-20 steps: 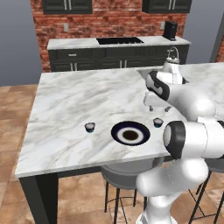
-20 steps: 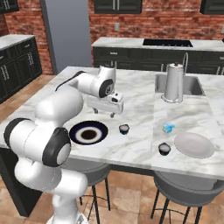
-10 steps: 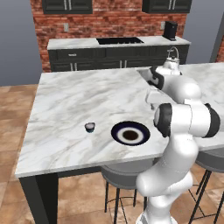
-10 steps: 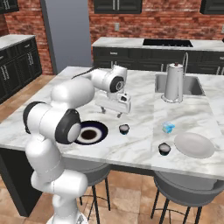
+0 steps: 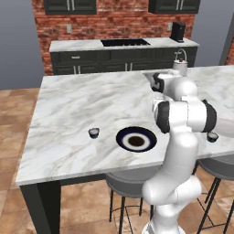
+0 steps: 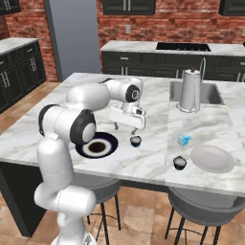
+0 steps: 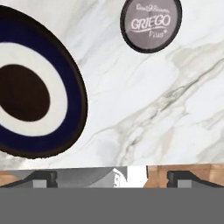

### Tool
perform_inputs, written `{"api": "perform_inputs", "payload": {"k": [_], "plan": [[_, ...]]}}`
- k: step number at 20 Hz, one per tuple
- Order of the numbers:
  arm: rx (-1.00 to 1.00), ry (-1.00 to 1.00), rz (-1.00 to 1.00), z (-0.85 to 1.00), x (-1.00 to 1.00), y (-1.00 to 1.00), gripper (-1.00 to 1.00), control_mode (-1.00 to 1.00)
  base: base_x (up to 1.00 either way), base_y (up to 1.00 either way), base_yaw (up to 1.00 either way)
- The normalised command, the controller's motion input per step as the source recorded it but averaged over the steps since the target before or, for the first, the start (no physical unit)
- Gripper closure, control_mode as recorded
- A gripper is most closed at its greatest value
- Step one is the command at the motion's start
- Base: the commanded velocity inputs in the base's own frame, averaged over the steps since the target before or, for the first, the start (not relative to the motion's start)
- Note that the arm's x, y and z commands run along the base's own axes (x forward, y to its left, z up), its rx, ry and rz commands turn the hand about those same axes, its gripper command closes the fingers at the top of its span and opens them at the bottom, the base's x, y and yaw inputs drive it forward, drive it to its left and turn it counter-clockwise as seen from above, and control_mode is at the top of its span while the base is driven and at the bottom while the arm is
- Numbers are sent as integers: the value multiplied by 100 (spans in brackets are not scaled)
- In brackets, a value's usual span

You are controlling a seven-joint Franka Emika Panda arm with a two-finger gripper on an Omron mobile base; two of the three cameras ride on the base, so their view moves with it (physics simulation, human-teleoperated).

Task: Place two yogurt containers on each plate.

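We are holding our gripper (image 6: pixel 126 127) above the marble counter (image 6: pixel 158 124) near the middle of the right base view, its fingers spread wide and pinching nothing. Just below and to the right of it in that view, one dark yogurt container (image 6: pixel 136 140) is sitting on the counter, and in the hand view the same container (image 7: pixel 151 24) is showing at the top right, its pale lid reading "GRIEGO", apart from the navy plate (image 7: pixel 33 89) that is filling the left side. In the right base view the navy plate (image 6: pixel 97 146) is lying at the lower left of the counter, partly behind our arm, with no container resting on it. Further right, a light blue yogurt container (image 6: pixel 184 139) is standing just above the whitish grey plate (image 6: pixel 212 158), and another dark container (image 6: pixel 180 162) is sitting just left of that plate's rim, off the plate. In the left base view a fourth dark container (image 5: pixel 94 133) is resting left of the navy plate (image 5: pixel 135 139), clearly apart from it. A tall steel cylinder (image 6: pixel 190 90) is standing at the upper right, beside the sink.
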Motion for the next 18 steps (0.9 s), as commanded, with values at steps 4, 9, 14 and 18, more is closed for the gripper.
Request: {"api": "perform_inputs", "payload": {"k": [4, 9, 14, 18], "plan": [[0, 23, 0, -25, 11, -17, -100, -100, 0, 0, 0], [6, 14, 0, -23, 16, -21, -100, -100, 0, 0, 0], [9, 7, 0, -20, 24, -9, -100, -100, 0, 0, 0], [5, 11, 0, -20, 27, -6, -100, -100, 0, 0, 0]]}}
